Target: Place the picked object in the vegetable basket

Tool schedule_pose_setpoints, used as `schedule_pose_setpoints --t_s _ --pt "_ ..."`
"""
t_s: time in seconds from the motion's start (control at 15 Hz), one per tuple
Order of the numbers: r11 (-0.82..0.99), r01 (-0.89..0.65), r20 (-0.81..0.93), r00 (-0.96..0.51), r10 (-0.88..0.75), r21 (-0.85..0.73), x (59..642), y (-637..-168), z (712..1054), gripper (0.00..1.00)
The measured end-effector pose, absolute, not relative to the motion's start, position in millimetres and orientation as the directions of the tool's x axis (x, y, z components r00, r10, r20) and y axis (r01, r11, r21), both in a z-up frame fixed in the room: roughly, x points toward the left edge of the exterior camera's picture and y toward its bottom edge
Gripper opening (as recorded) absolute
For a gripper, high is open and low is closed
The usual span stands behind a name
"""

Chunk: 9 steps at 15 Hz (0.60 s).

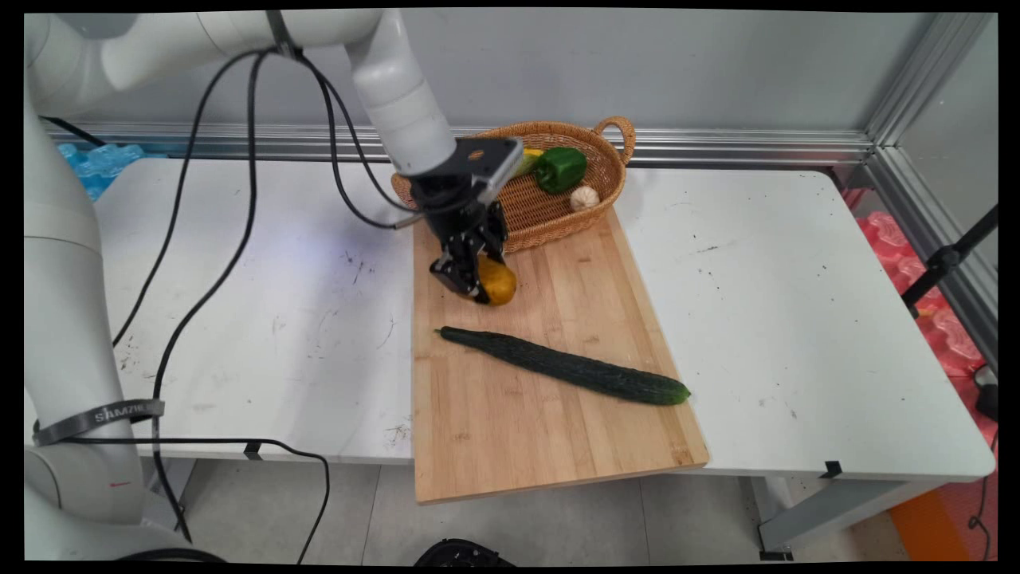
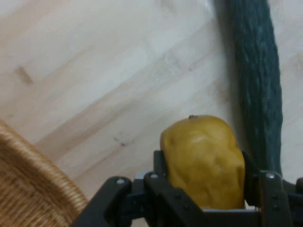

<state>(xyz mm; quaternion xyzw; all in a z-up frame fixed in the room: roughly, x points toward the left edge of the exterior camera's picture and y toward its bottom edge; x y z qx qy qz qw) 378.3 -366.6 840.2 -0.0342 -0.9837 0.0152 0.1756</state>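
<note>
Near edge: wooden cutting board (image 1: 550,383) overhung the front of the white table (image 1: 797,319). A long dark cucumber (image 1: 562,367) lay slantwise across the board; in the hand view only part of its length showed (image 2: 258,80), one end cut off by the frame, the other hidden by the gripper.

Mid-board: black gripper (image 1: 476,281) was closed on a yellow, potato-like lump (image 1: 498,281), fingers pressed to its two sides. In the main view the linkage hid the lump's left half; whether it touched the board or hung just above it could not be told. Hand view showed it plainly (image 2: 203,161), clamped between the fingers (image 2: 160,165), cucumber just beside it, apart.

Far end: wicker basket (image 1: 558,215) with a loop handle sat on the board's far edge. The arm's wrist covered its left part. Inside: a green bell pepper (image 1: 560,168), a small pale garlic-like bulb (image 1: 584,198), and a yellow-green sliver (image 1: 527,161) mostly hidden behind the wrist, not identifiable. Basket rim (image 2: 33,179) cut the hand view's lower left corner.
</note>
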Motion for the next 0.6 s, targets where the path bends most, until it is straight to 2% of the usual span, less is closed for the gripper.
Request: schedule_pose_setpoints --t_s 0.27,0.6 --pt "0.999 -0.006 0.391 -0.92 0.013 -0.048 385 -368 889 0.0" --pt "0.972 -0.233 0.45 -0.872 -0.193 -0.035 408 -375 931 0.0"
